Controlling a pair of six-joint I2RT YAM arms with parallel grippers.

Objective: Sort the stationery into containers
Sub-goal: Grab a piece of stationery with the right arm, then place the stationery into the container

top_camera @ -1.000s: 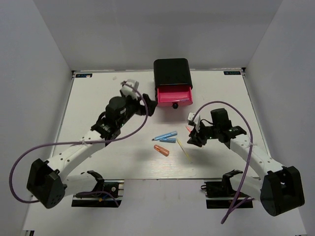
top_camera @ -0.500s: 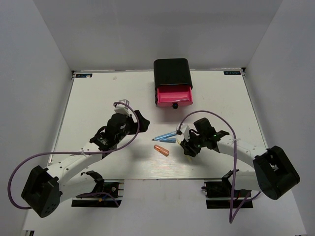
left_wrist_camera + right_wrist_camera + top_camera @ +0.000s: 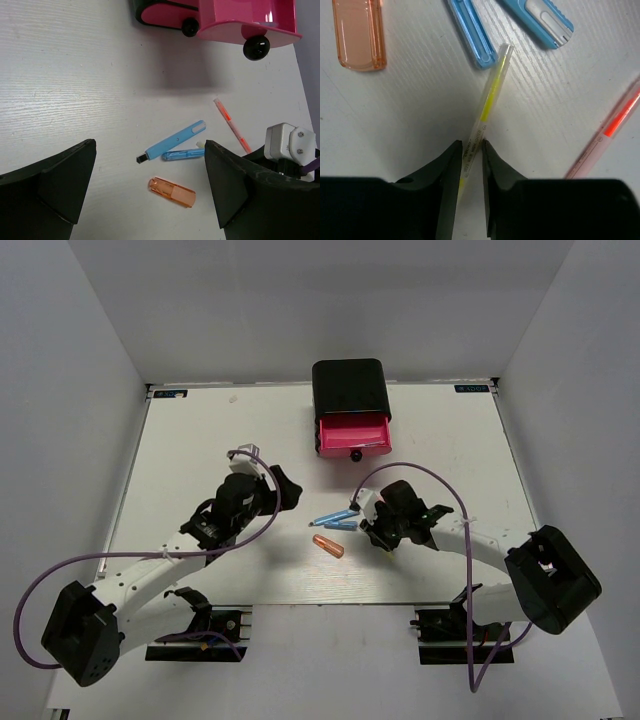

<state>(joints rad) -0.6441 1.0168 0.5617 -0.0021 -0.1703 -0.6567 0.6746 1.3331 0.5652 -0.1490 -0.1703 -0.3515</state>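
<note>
My right gripper [image 3: 471,145] is down on the table with its fingers pinched on the lower part of a thin yellow stick [image 3: 492,85]. Beside the stick lie an orange capsule piece [image 3: 359,32], a short blue piece [image 3: 472,32], a light-blue pen [image 3: 542,17] and a red-pink stick [image 3: 610,132]. Seen from above, the right gripper [image 3: 383,533] sits just right of the blue pen [image 3: 335,515] and the orange capsule [image 3: 328,546]. My left gripper [image 3: 285,485] hangs open above the table, left of these items, with nothing in it [image 3: 150,144]. The black cabinet [image 3: 349,388] has one pink drawer [image 3: 353,435] pulled open.
The open drawer's black knob [image 3: 256,48] points toward the arms, with a lower shut drawer's knob [image 3: 189,27] behind it. White walls close off the table at the back and at both sides. Purple cables loop from both arms.
The right arm has come down almost straight onto the yellow stick, and its jaws have narrowed around it. The left arm has drawn back from the drawer toward the table's middle.
</note>
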